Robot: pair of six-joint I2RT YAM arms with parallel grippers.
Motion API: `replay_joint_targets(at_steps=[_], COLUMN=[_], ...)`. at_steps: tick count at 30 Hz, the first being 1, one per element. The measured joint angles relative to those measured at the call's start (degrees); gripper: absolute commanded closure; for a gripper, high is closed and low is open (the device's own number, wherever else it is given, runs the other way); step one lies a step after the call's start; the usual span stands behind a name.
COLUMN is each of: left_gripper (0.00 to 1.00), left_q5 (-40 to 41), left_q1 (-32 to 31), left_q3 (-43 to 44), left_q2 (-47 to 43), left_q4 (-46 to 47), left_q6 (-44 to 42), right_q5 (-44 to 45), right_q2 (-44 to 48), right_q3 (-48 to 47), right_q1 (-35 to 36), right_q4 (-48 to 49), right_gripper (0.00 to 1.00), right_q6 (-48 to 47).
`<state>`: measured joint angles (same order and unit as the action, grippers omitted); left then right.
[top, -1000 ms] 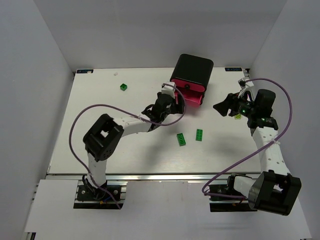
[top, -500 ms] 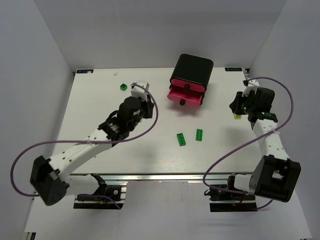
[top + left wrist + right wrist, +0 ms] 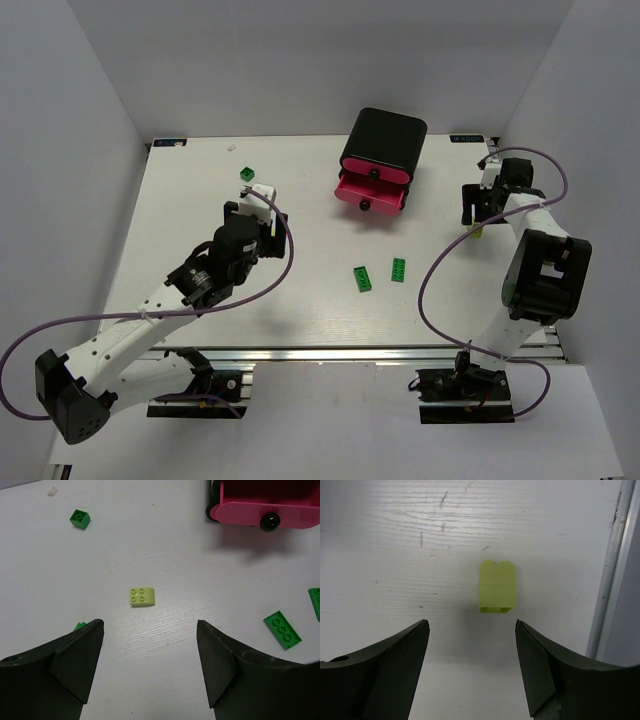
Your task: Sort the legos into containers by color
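Both spread wide and empty: left gripper (image 3: 149, 630) faces a lime-yellow block (image 3: 142, 597), right gripper (image 3: 472, 627) a second lime-yellow block (image 3: 497, 587)

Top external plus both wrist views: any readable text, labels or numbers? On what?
No legible text in any view.
Left tag and right tag at the far edge of the table: too small to read.
Cabinet, drawers, legos: no print visible.
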<state>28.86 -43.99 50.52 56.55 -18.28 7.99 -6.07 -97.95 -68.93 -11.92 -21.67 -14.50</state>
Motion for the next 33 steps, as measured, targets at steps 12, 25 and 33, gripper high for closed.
replay_joint_targets(at_steps=[12, 25, 33], left_gripper=[0.15, 0.15, 0.14], left_q5=[-1.2, -1.2, -1.4], left_q1=[0.0, 0.0, 0.0], left_q3=[0.0, -0.2, -0.4], left_q2=[-0.2, 0.0, 0.0], left_q4=[-0.8, -0.7, -0.6], left_q6=[-0.7, -0.9, -1.1], right_q5=[6.4, 5.9, 5.9], right_q2=[-7.4, -8.8, -10.9], right_q3=[-4.8, -4.8, -4.8], right_q1=[0.0, 0.0, 0.0], right_q4=[-0.9, -0.5, -0.5], right_gripper=[0.31, 0.38, 0.42], right_q6=[-2.6, -2.6, -2.5])
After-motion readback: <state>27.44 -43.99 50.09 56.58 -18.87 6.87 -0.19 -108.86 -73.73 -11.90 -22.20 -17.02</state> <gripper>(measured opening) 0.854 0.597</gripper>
